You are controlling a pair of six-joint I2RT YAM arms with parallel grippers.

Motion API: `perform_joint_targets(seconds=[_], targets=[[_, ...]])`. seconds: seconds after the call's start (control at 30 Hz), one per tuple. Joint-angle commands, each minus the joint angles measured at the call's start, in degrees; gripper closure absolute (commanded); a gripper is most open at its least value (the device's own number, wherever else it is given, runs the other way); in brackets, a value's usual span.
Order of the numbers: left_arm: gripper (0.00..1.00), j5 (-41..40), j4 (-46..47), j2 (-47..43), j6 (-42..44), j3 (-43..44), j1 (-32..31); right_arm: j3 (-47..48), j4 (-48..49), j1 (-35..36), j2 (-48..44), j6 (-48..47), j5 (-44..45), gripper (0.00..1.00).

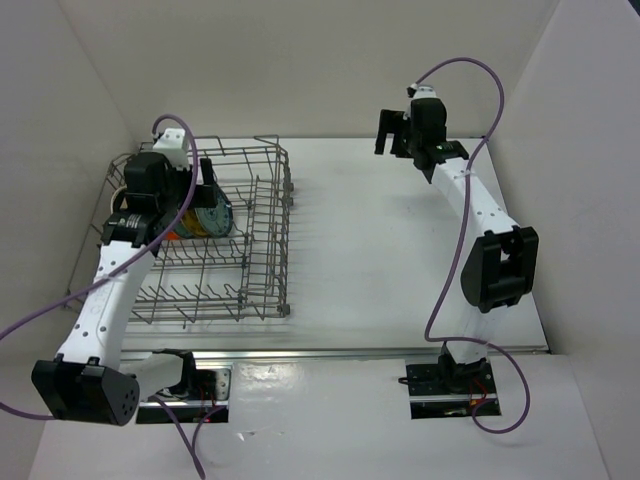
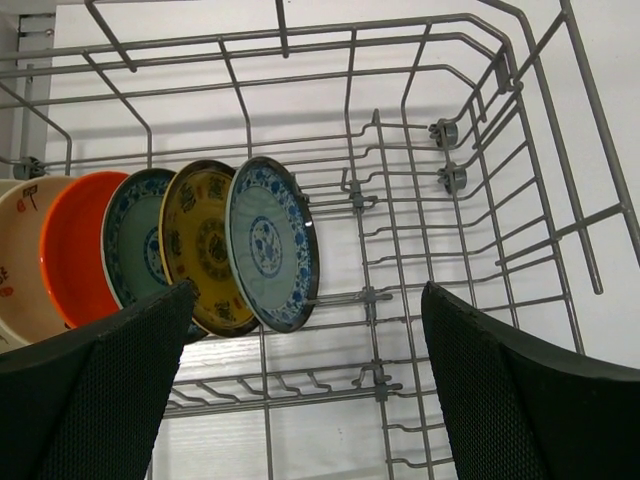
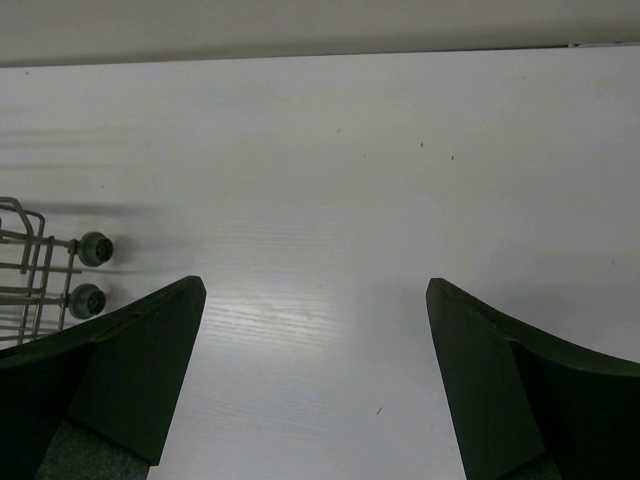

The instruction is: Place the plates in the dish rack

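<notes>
The grey wire dish rack point(image 1: 268, 255) stands at the left of the table; the left wrist view looks into it point(image 2: 460, 150). Several plates stand upright in a row between its tines: a cream plate point(image 2: 20, 260), an orange-red plate point(image 2: 80, 245), a blue-green patterned plate point(image 2: 135, 240), a yellow plate point(image 2: 205, 245) and a blue-and-white plate point(image 2: 270, 240). From above they show as a cluster point(image 1: 208, 222). My left gripper point(image 2: 308, 300) is open and empty, above the rack just in front of the plates point(image 1: 205, 190). My right gripper point(image 3: 315, 290) is open and empty over bare table at the far right point(image 1: 395, 135).
The white table point(image 1: 380, 260) has white walls behind and on both sides. The rack's tall wire side point(image 1: 283, 230) faces the middle of the table. The rack's corner with two rollers point(image 3: 85, 275) shows at the left of the right wrist view.
</notes>
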Motion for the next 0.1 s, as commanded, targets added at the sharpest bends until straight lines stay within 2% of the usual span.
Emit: perform_joint_targets(seconds=[0.0, 0.07], targets=[[0.00, -0.2, 2.5, -0.5, -1.0, -0.2, -0.2, 1.5, 1.2, 0.2, -2.6, 0.0, -0.1, 0.00], [0.00, -0.2, 2.5, 0.1, -1.0, -0.2, -0.2, 0.9, 1.8, 0.2, -3.3, 0.0, -0.1, 0.00]])
